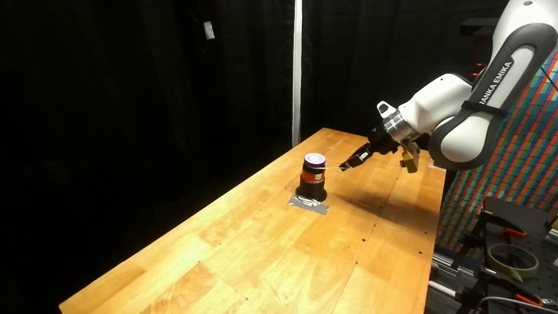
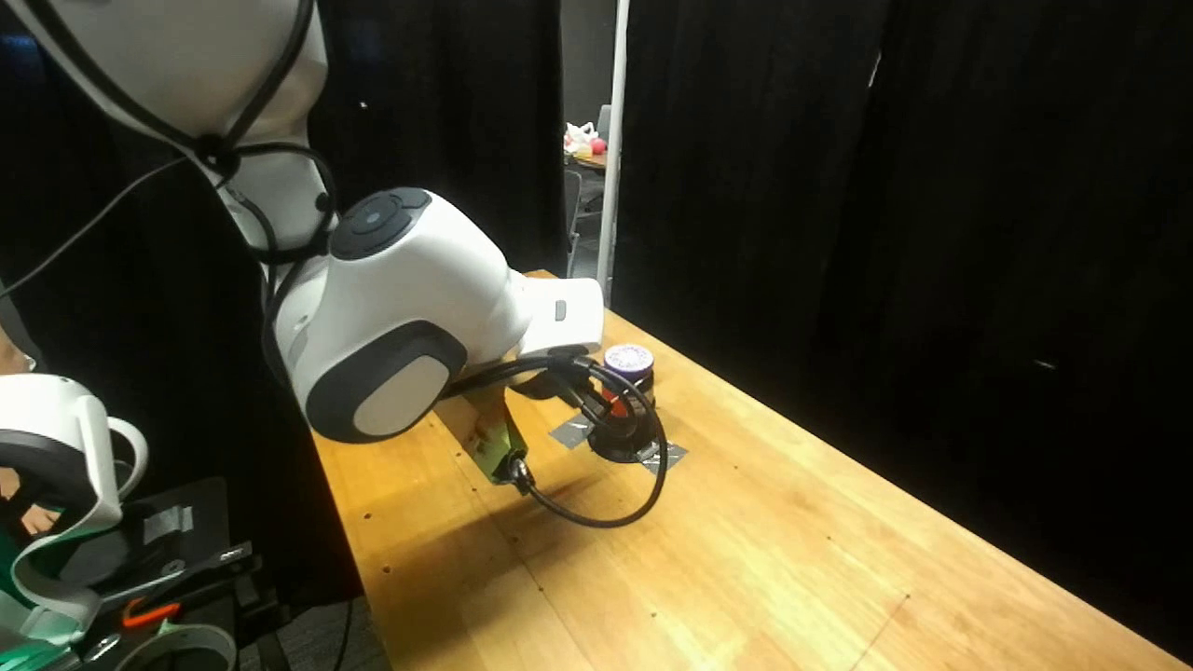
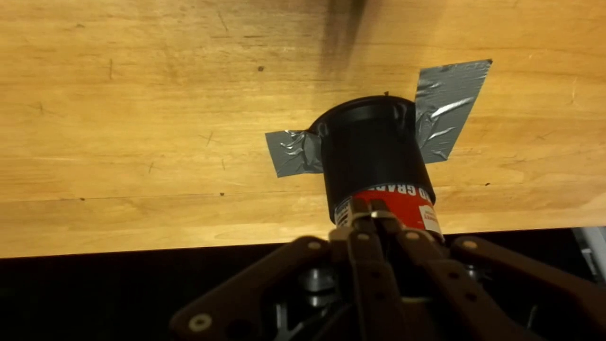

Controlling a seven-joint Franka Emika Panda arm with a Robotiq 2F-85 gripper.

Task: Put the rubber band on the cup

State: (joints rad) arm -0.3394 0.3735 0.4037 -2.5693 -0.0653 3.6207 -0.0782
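The cup [image 1: 313, 176] is a short dark cylinder with a red-orange stripe and a purple-white lid, standing upright on the wooden table. It also shows in an exterior view [image 2: 629, 359], partly behind the arm's cable, and in the wrist view [image 3: 374, 151]. A thin pale rubber band [image 1: 331, 168] stretches from the cup's upper part, just below the lid, to my gripper [image 1: 343, 166]. In the wrist view my gripper's fingertips [image 3: 370, 208] are nearly together, with the pale band [image 3: 374, 214] across them, in front of the red label. The band's far side is hidden.
Grey tape [image 1: 307, 203] fixes the cup's base to the table [image 1: 270, 261]; it also shows in the wrist view [image 3: 450, 109]. A cable loop [image 2: 610, 524] hangs from the arm. A side table [image 1: 518, 213] with a tape roll [image 1: 512, 261] stands beyond the table edge.
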